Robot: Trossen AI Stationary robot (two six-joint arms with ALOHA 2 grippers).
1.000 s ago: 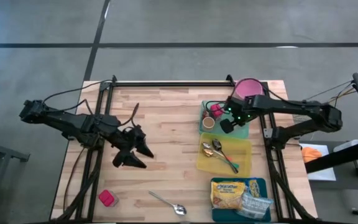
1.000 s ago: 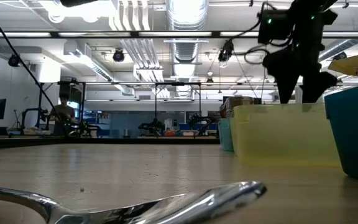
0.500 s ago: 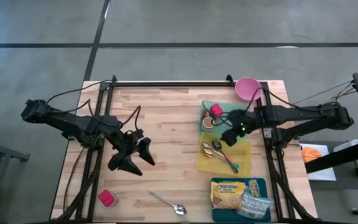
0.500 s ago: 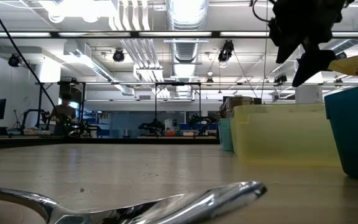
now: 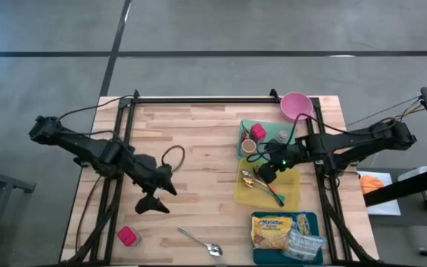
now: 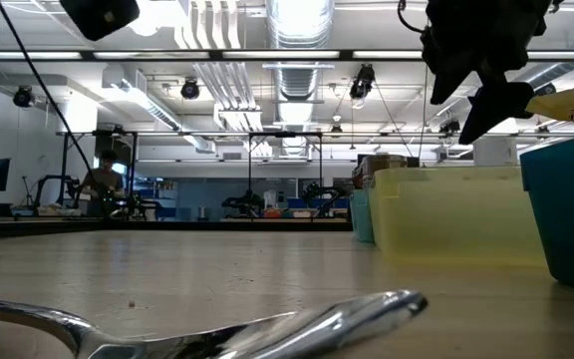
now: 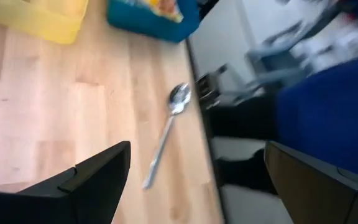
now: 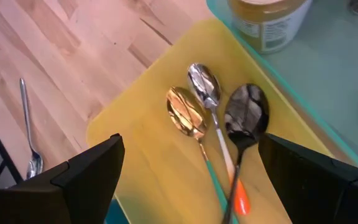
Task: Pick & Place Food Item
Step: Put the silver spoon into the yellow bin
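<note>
The food packets [image 5: 286,231] lie in the blue tray [image 5: 259,254] at the table's front right corner, untouched. Going left to right: a small pink cube [image 5: 127,236] sits near the front left; the left gripper [image 5: 154,199] hangs spread and empty over bare wood; a loose spoon [image 5: 201,243] lies beyond it; the right gripper [image 5: 264,173] hovers spread over three spoons [image 8: 216,118] in the yellow tray [image 5: 245,194].

overhead, table-level, two wrist views; all share spoon [image 5: 200,243].
</note>
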